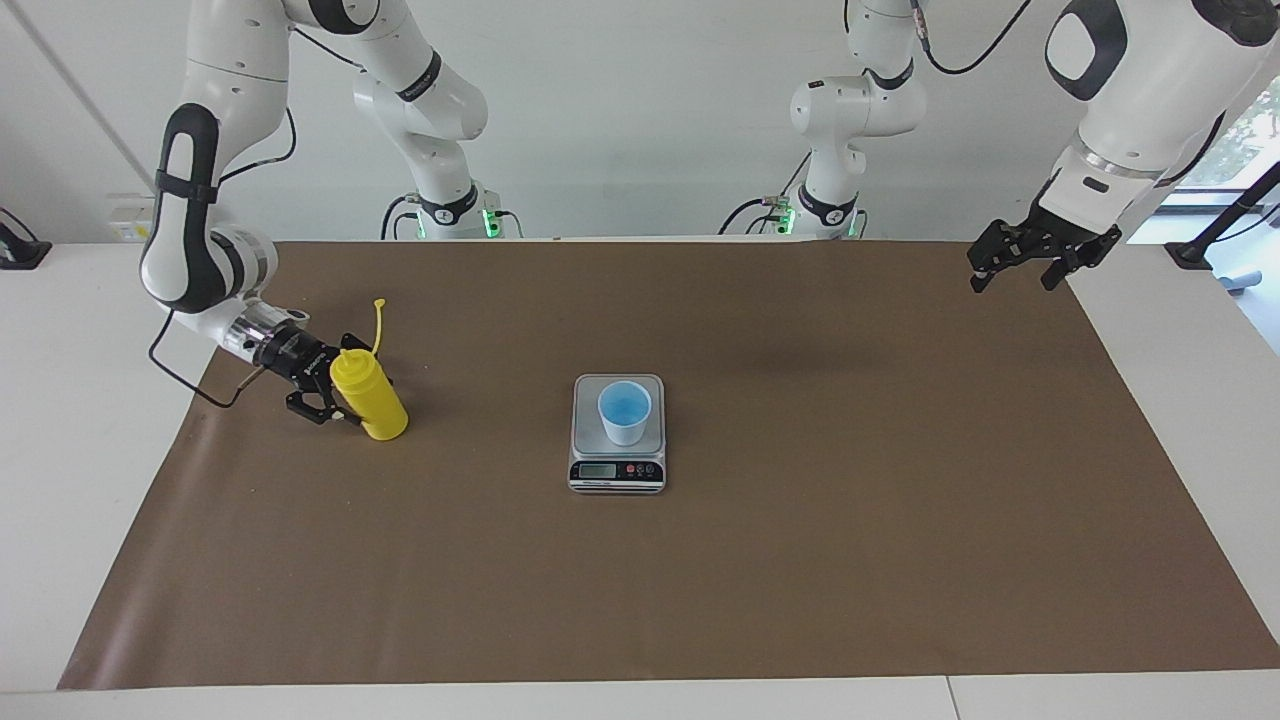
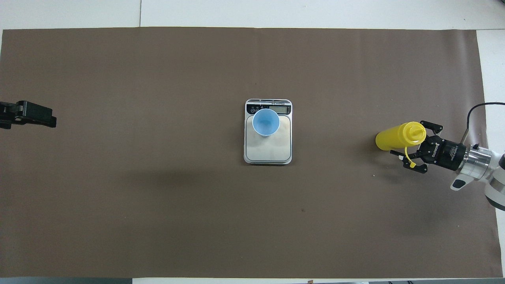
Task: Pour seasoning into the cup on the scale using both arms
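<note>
One yellow plastic squeeze bottle of seasoning (image 1: 369, 398) stands on the brown paper-covered tabletop (image 1: 800, 560) toward the right arm's end, its cone nozzle up and a thin cap strap curling above it. The right gripper (image 1: 335, 392) sits low at the bottle's side, fingers (image 2: 432, 125) spread to either flank; whether they press the plastic is hard to judge from here. One small light blue tapered cup (image 1: 624, 412), brighter blue inside, stands upright on the grey steel platform of the single silver rectangular scale (image 1: 618, 470) at mid-table, well apart from the bottle. The scale's black panel carries an LCD and buttons. The left gripper (image 1: 1017, 267) hangs with fingers parted above the paper's edge at the left arm's end, waiting.
</note>
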Motion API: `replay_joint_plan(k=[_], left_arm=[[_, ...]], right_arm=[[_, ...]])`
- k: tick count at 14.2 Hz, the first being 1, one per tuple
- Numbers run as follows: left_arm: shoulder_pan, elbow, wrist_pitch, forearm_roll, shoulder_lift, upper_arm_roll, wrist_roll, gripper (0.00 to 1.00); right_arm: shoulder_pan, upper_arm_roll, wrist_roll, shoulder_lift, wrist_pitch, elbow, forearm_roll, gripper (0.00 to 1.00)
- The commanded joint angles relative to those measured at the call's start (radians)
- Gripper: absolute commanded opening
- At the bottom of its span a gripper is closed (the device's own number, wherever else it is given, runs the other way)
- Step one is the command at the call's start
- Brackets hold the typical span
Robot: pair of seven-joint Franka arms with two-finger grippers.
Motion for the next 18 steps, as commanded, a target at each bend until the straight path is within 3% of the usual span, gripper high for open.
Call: replay_joint_plan(k=[1,7,11,15,18], left_arm=[[0.006,-0.012,-0.012,-0.015,-0.021,0.002,0.013,1.0],[0.006,-0.012,-0.012,-0.015,-0.021,0.002,0.013,1.0],[0.006,-0.012,-0.012,-0.015,-0.021,0.002,0.013,1.0],[0.006,-0.012,-0.012,-0.015,-0.021,0.0,0.013,1.0],[0.006,-0.012,-0.012,-0.015,-0.021,0.002,0.013,1.0]], right_arm=[[-0.027,0.004,-0.028,-0.01,0.006,0.017,-0.06,1.0],[-0.164,0.004,-0.083,-0.004,-0.112,0.117,-0.309,1.0],[-0.212,0.002,-0.074,0.015,-0.273,0.362,-0.532,1.0],[-0.2,0.0,-0.074,0.001,-0.417,0.629,-0.716,1.0],[-0.179,0.013,-0.043,-0.007,-0.497,0.775,-0.82,1.0]])
